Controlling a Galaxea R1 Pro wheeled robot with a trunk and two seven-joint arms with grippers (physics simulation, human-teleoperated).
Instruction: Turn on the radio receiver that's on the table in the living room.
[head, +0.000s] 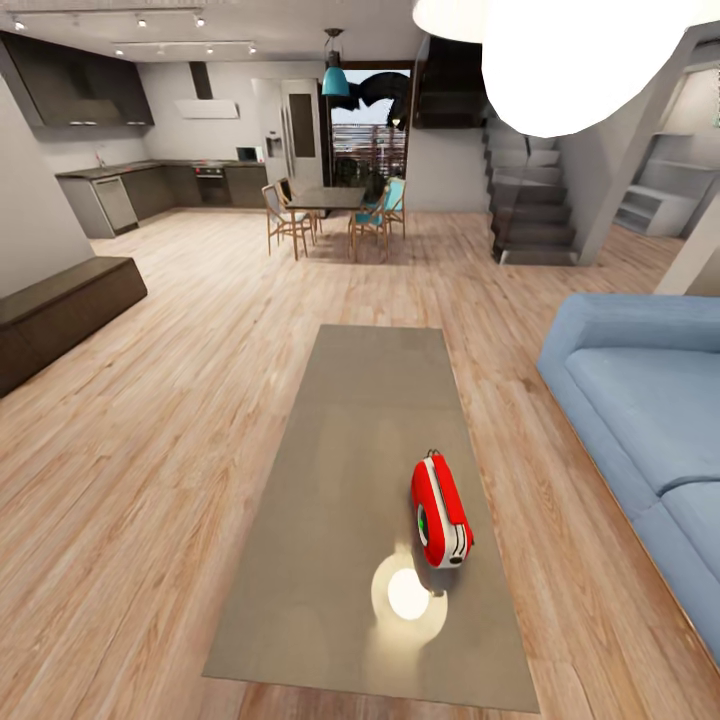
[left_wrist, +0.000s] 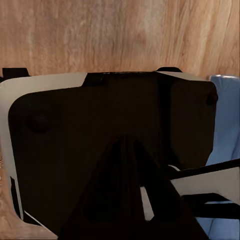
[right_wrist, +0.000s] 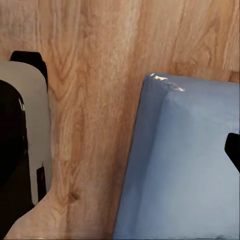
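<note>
Left gripper (left_wrist: 125, 195); one radio receiver (head: 440, 512), one table (head: 370, 420)

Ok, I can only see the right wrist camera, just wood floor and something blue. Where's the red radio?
Observer: In the head view, the radio receiver stands on the table, near its right edge.
Operator: Which way does its dial look?
Observer: Left, away from the blue sofa, which lies right of the table.
Operator: Anything else on the table?
Observer: A bright round glare spot shines on the tabletop just in front of the radio.
</note>
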